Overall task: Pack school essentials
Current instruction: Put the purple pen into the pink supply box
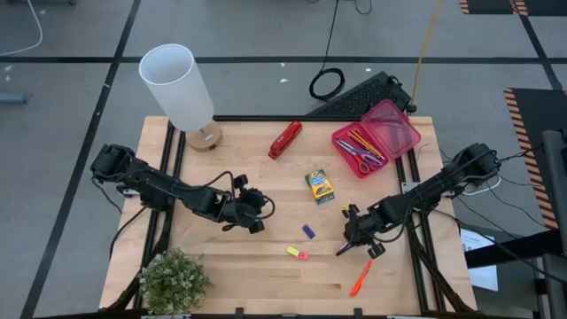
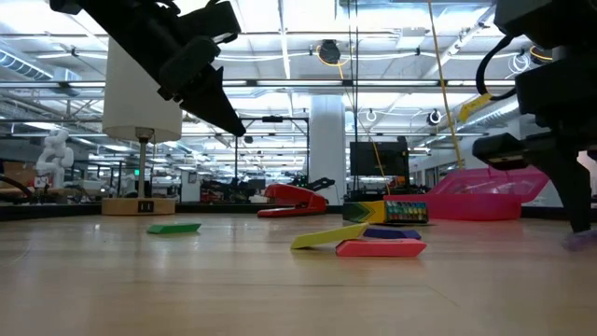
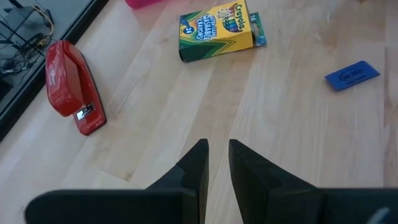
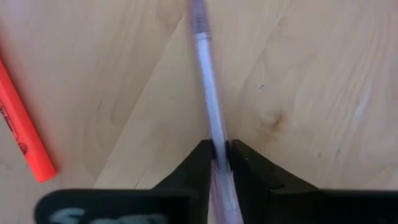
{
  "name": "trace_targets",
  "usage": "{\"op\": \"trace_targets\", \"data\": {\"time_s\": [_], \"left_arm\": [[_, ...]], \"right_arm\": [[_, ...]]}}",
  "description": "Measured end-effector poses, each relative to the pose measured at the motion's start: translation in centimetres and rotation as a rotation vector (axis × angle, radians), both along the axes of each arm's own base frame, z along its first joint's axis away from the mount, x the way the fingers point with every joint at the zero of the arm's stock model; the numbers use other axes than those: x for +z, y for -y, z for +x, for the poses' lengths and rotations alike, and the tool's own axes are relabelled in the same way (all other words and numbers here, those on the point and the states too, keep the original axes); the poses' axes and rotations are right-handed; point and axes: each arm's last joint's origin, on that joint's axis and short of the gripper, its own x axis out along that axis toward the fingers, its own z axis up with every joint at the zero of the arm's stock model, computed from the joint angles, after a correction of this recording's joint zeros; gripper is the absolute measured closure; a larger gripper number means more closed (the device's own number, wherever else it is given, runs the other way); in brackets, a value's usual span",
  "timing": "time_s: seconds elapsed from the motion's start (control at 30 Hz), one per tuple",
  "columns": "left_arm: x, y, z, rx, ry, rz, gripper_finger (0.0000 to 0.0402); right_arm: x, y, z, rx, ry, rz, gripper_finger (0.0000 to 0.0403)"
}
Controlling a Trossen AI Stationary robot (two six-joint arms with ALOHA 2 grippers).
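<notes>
The right gripper (image 4: 218, 155) is clamped on a purple pen (image 4: 206, 81) low over the table; the pen's length runs straight out ahead between the fingers; the pink box (image 1: 376, 137) lies well beyond; the left gripper (image 3: 217, 158) hovers nearly closed, empty.

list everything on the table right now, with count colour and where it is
lamp: 1, white shade on wooden base, far left corner
stapler: 1, red, far middle
pink box: 1, lid open, far right, holding scissors and pencils
crayon box: 1, green-yellow, centre
blue eraser: 1, near the centre
yellow eraser and pink eraser: 1 each, touching, near middle
orange marker: 1, near right
purple pen: 1, in the right claw
plant: 1, green, near left corner
keyboard: 1, black, on the floor beyond the table
left claw: empty, fingers nearly together, left of centre
right claw: shut on the pen, right of centre
</notes>
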Motion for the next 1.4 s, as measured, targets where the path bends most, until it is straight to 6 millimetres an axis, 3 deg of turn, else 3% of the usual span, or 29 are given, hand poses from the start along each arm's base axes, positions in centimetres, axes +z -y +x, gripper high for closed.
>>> {"op": "trace_targets", "data": {"time_s": [0.13,0.37,0.77,1.2,1.4], "left_arm": [[0.0,0.0,0.0,0.002,0.002,-0.003,0.0337],[0.0,0.0,0.0,0.003,0.003,-0.003,0.0337],[0.2,0.1,0.2,0.004,0.035,-0.015,0.0337],[0.3,0.8,0.1,-0.022,0.045,-0.018,0.0337],[0.3,1.1,0.0,-0.027,0.047,-0.023,0.0337]], "right_arm": [[0.0,-0.1,0.1,-0.003,0.010,0.011,0.0377],[0.5,0.0,0.0,-0.056,0.024,0.037,0.0373],[2.9,1.0,-0.2,-0.220,0.101,0.124,0.0377],[4.8,3.8,-0.2,-0.395,0.162,0.165,0.0377],[5.6,6.1,-0.5,-0.551,0.183,0.149,0.0376]]}}
